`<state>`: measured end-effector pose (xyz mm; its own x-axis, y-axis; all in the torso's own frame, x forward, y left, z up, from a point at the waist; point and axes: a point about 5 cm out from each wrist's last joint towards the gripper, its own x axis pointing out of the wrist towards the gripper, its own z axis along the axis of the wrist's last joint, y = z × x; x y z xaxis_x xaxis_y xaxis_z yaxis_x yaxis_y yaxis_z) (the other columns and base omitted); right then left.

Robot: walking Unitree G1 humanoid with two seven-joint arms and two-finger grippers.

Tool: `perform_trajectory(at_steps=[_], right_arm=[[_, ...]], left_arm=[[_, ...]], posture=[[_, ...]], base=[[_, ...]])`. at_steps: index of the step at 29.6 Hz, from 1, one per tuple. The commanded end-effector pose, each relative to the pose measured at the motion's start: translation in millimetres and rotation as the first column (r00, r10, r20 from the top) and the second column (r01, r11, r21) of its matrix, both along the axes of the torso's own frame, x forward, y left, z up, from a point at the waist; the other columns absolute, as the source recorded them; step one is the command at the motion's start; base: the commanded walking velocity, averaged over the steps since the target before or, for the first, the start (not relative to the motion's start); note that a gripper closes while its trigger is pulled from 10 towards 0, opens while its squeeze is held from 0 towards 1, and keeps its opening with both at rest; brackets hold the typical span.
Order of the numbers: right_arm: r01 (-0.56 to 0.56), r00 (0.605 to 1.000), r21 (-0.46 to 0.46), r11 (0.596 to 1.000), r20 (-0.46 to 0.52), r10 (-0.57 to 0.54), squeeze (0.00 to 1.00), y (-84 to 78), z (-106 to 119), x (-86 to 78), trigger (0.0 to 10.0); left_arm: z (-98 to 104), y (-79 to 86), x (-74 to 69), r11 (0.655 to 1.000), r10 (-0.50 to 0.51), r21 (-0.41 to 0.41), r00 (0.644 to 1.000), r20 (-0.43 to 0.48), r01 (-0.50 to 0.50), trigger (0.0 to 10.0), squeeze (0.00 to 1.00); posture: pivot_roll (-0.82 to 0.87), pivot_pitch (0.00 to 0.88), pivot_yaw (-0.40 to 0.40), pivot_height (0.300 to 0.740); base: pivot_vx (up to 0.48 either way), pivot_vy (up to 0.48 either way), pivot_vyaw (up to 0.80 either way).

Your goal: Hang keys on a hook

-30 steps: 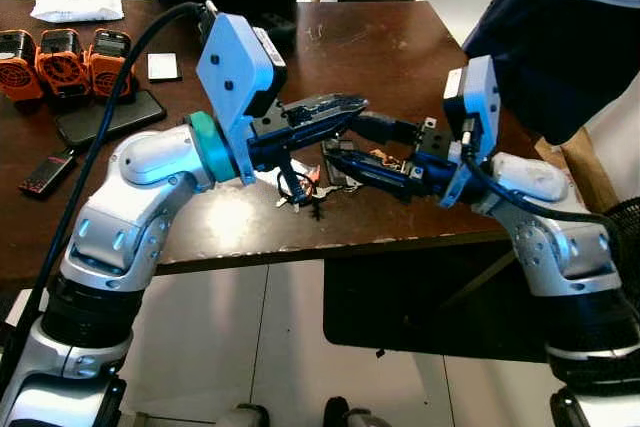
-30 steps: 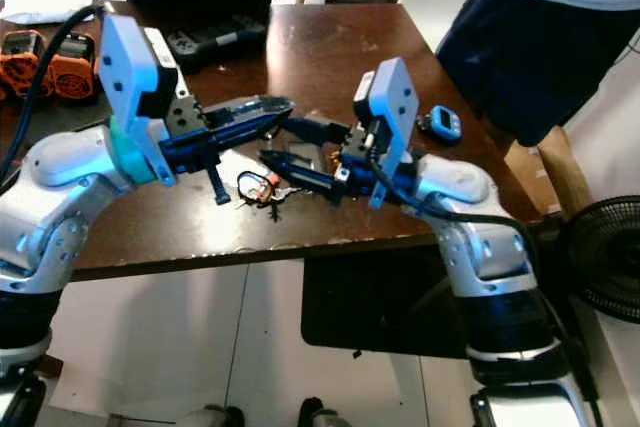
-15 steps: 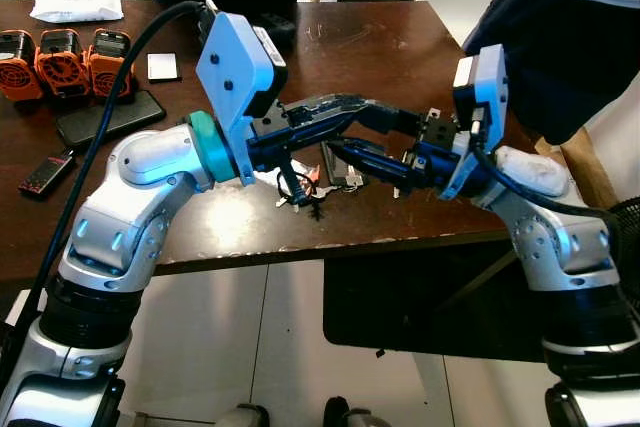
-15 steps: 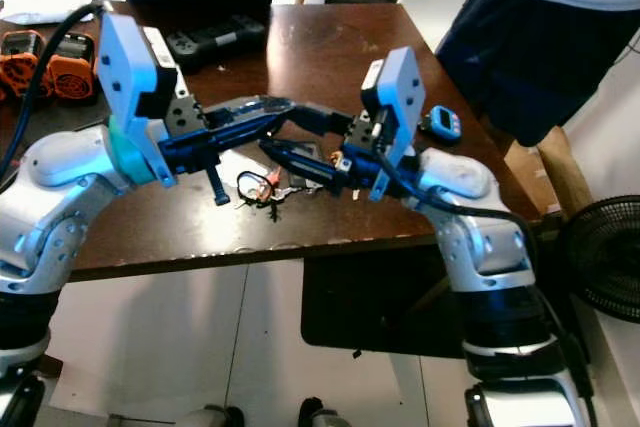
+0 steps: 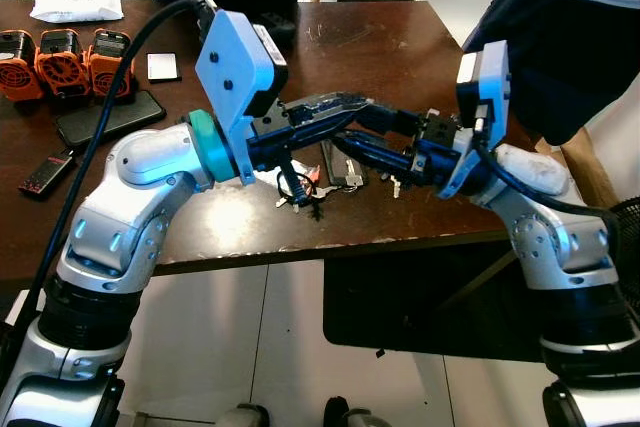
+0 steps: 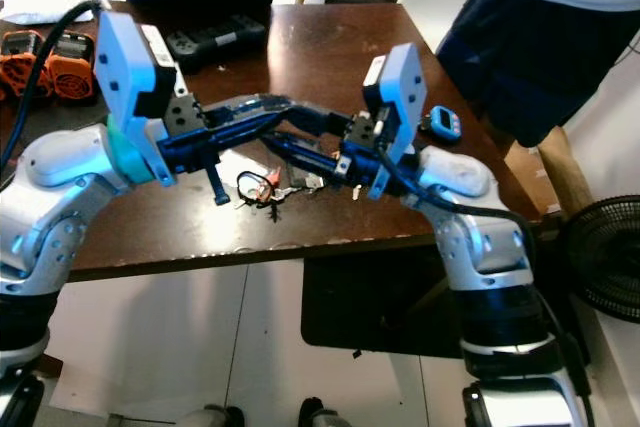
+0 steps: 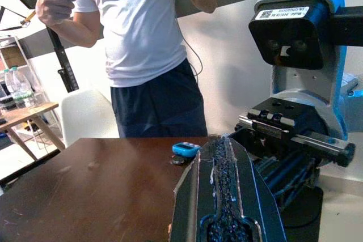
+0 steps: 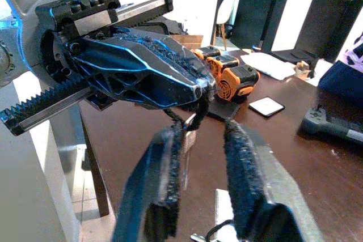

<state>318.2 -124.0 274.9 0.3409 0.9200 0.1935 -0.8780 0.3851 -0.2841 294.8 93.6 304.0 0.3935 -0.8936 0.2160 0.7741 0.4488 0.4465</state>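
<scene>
I have lifted my right gripper (image 5: 352, 143) up beside my left gripper (image 5: 345, 105) since a moment ago. Its jaws gape, holding nothing; the left jaws are pressed together. The small metal keys (image 5: 298, 187) lie on the brown wooden table (image 5: 380, 47) under the left gripper, but one already hangs from it by a black loop.

The bench (image 5: 400, 47) is dark brown wood. Three battery packs (image 5: 60, 59) are orange and black. The keys (image 5: 300, 187) carry a small orange tag. A person's shorts (image 7: 156, 103) are navy, the shirt (image 7: 139, 24) white.
</scene>
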Motion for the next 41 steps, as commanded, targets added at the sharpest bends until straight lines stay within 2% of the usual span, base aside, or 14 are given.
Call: perform_trajectory(at_steps=[1,21,22,23,24,26,27,30,31,32,34,37,38,41], right_arm=[[-0.004,1.0,0.02,1.0,0.027,0.003,0.0,-2.5,6.5,-1.5,0.0],[-0.01,0.999,0.02,1.0,0.033,0.009,0.0,0.4,6.9,-3.2,0.0],[-0.012,1.0,0.025,1.0,0.026,0.012,0.0,0.6,6.8,-3.1,1.8],[-0.012,1.0,0.025,1.0,0.026,0.012,0.0,0.6,6.8,-3.1,1.8],[-0.02,1.0,0.036,0.999,0.019,0.019,0.14,0.9,7.5,-3.4,10.0],[-0.025,1.0,0.044,0.999,0.014,0.024,0.14,1.3,8.1,-3.6,10.0],[-0.025,1.0,0.043,0.999,0.019,0.024,1.0,1.3,8.6,-3.9,10.0],[-0.02,1.0,0.042,0.999,0.024,0.019,1.0,1.5,9.0,-3.8,10.0],[-0.004,0.999,0.037,0.999,0.032,0.003,0.65,0.5,9.1,-2.8,10.0],[0.008,0.999,0.035,0.999,0.037,-0.01,0.25,-0.4,9.4,-1.8,10.0],[0.016,0.999,0.035,0.999,0.04,-0.018,0.25,-1.0,9.6,-1.2,10.0],[0.021,0.999,0.032,0.999,0.044,-0.022,0.19,-1.4,10.1,-0.6,10.0],[0.02,0.999,0.021,1.0,0.047,-0.021,0.0,-1.5,9.9,-0.6,10.0],[0.019,0.999,0.015,1.0,0.047,-0.02,0.0,-2.1,10.2,-0.4,10.0]], left_arm=[[0.8,-2.7,-3.2,1.0,-0.019,0.001,1.0,0.001,0.019,10.0,0.0],[1.1,-1.4,-1.9,1.0,0.001,-0.007,1.0,0.005,-0.001,10.0,0.0],[1.1,-1.1,-1.8,1.0,0.003,-0.008,1.0,0.006,-0.003,10.0,0.0],[1.1,-1.1,-1.8,1.0,0.003,-0.008,1.0,0.006,-0.003,10.0,0.0],[1.1,-0.8,-1.6,1.0,0.004,-0.008,1.0,0.006,-0.004,10.0,0.0],[1.2,-0.4,-1.3,1.0,0.005,-0.009,1.0,0.005,-0.005,10.0,0.0],[1.3,-0.4,-1.4,1.0,0.005,-0.008,1.0,0.005,-0.005,10.0,0.0],[1.5,-0.1,-1.3,1.0,0.005,-0.008,1.0,0.004,-0.005,10.0,0.0],[1.6,-0.3,-1.4,1.0,0.003,-0.007,1.0,0.004,-0.003,10.0,0.0],[1.6,-0.3,-1.5,1.0,0.002,-0.005,1.0,0.004,-0.002,10.0,0.0],[1.5,-0.3,-1.5,1.0,0.002,-0.003,1.0,0.004,-0.002,10.0,0.0],[1.7,0.0,-1.5,1.0,0.001,0.0,1.0,0.005,-0.001,10.0,0.0],[2.1,0.0,-1.5,1.0,0.0,0.001,1.0,0.005,0.0,10.0,0.0],[2.5,-0.3,-2.0,1.0,-0.002,0.004,1.0,0.008,0.002,10.0,0.0]], posture=[[0.08,0.067,0.01,0.74],[0.08,0.073,0.008,0.74],[0.08,0.072,0.008,0.74],[0.08,0.072,0.008,0.74],[0.08,0.073,0.007,0.74],[0.08,0.071,0.008,0.74],[0.08,0.073,0.009,0.74],[0.08,0.072,0.01,0.74],[0.08,0.072,0.01,0.74],[0.08,0.072,0.011,0.74],[0.08,0.072,0.011,0.74],[0.08,0.073,0.013,0.74],[0.09,0.073,0.012,0.74],[0.09,0.075,0.012,0.74]], base=[[0.0,0.0,0.0],[0.0,0.0,0.0],[0.0,0.0,0.0],[0.0,0.0,0.0],[0.0,0.0,0.0],[0.0,0.0,0.0],[0.0,0.0,0.0],[0.0,0.0,0.0],[0.0,0.0,0.0],[0.0,0.0,0.0],[0.0,0.0,0.0],[0.0,0.0,0.0],[0.0,0.0,0.0],[0.0,0.0,0.0]])
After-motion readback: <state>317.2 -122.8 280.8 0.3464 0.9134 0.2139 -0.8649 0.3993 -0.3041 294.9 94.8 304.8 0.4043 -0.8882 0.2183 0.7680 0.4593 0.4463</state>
